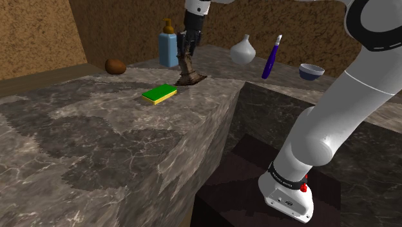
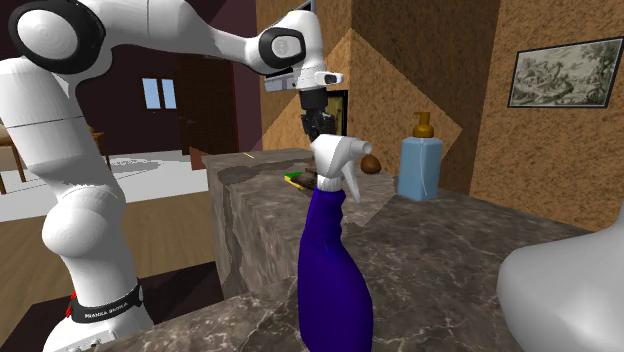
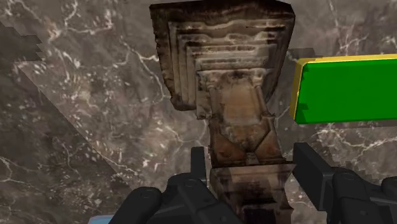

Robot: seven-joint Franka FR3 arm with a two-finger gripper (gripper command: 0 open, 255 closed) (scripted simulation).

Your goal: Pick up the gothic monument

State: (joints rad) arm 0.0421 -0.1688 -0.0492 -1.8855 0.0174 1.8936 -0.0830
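The gothic monument (image 1: 189, 72) is a brown carved stone column on a wide stepped base, standing upright on the marble counter (image 1: 96, 129) near its far corner. My black gripper (image 1: 187, 50) comes straight down over its top. In the wrist view the monument (image 3: 238, 102) runs up between the gripper (image 3: 251, 181), whose left finger (image 3: 198, 168) and right finger (image 3: 313, 173) lie against its two sides, shut on its upper part. Its base rests on the counter. In the second exterior view the gripper (image 2: 318, 125) hangs behind a spray bottle that hides most of the monument.
A green and yellow sponge (image 1: 159, 94) lies just beside the monument's base. Behind stand a blue soap bottle (image 1: 168, 45) and a brown round object (image 1: 116, 66). On the other counter are a white vase (image 1: 243, 50), a purple spray bottle (image 1: 271, 58) and a blue bowl (image 1: 311, 71).
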